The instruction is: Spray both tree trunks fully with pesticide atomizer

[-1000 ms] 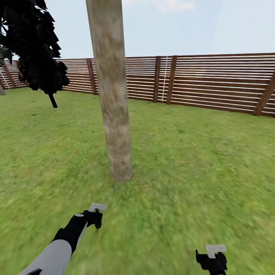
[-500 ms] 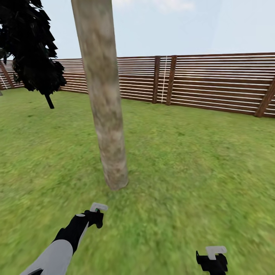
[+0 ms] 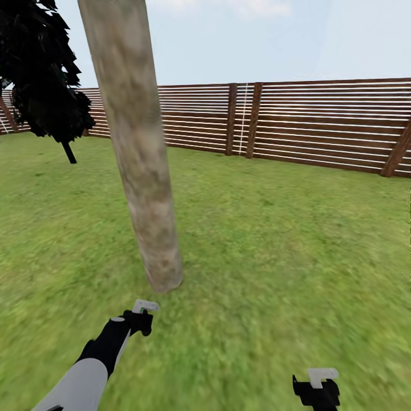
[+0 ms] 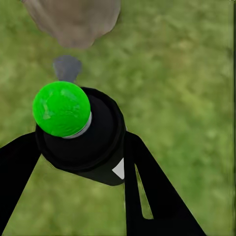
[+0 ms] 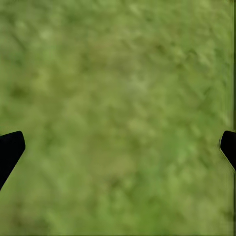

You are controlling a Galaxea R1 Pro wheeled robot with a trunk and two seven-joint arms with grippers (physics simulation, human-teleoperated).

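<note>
- Gripping a dark bottle, the pesticide atomizer (image 4: 83,140), the left claw (image 4: 78,152) has its black fingers (image 4: 147,187) closed against both sides; the cap facing the wrist camera reads bright green
- Tree trunk (image 3: 137,154) stands just ahead of the left claw (image 3: 140,319), rising out of the lawn (image 3: 274,240); its base shows beyond the atomizer in the left wrist view (image 4: 73,19)
- Right claw (image 5: 118,147) is spread wide and holds nothing, hanging above grass; it sits low at the right of the head view (image 3: 317,391), well apart from the trunk
- Slatted wooden fence (image 3: 319,123) bounds the lawn; a dark columnar tree (image 3: 43,80) stands at far left
</note>
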